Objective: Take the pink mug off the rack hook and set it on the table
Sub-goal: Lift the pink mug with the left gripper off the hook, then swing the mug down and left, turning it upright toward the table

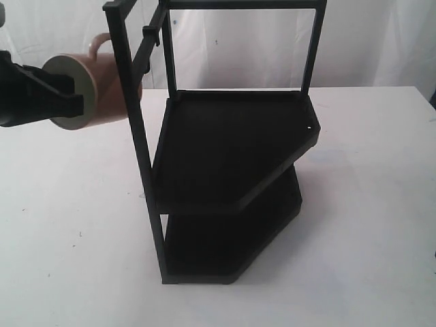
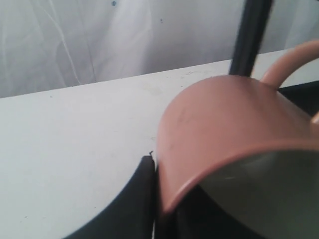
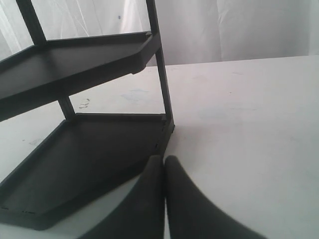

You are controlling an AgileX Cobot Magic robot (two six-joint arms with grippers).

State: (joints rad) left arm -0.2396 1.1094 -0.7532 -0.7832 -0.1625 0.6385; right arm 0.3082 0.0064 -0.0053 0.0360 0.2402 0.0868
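**Operator:** Which step is in hand?

**Technician:** Transfer. The left gripper point(image 2: 158, 201) carries the pink mug point(image 2: 224, 129) in the air. The mug lies on its side with the handle point(image 2: 294, 59) uppermost. In the exterior view the handle shows apart from the rack hook point(image 1: 148, 34), on the outer side of the front post point(image 1: 133, 109). Unhooking therefore reads as done. Placement is not yet done.

**Operator:** State of the pincer?

**Technician:** Left: clamped across the mug's rim. The outer finger point(image 2: 134, 204) bears on the outside wall and the other sits inside the mouth, so the gap is only the thickness of the wall. Right gripper point(image 3: 164, 199): fingers together and holding nothing, raised above the table, out to the right of the rack point(image 1: 231, 136).

**Operator:** What does the next move call for?

**Technician:** By judgement:
1. Draw the mug away from the post, since its base end sits close beside it.
2. Turn the wrist until the mouth faces up.
3. Lower onto the bare table point(image 1: 68, 259) on the left of the rack.
4. Release only when the base sits flat.

Caution: a rim-only grip on smooth ceramic may slip during the turn.
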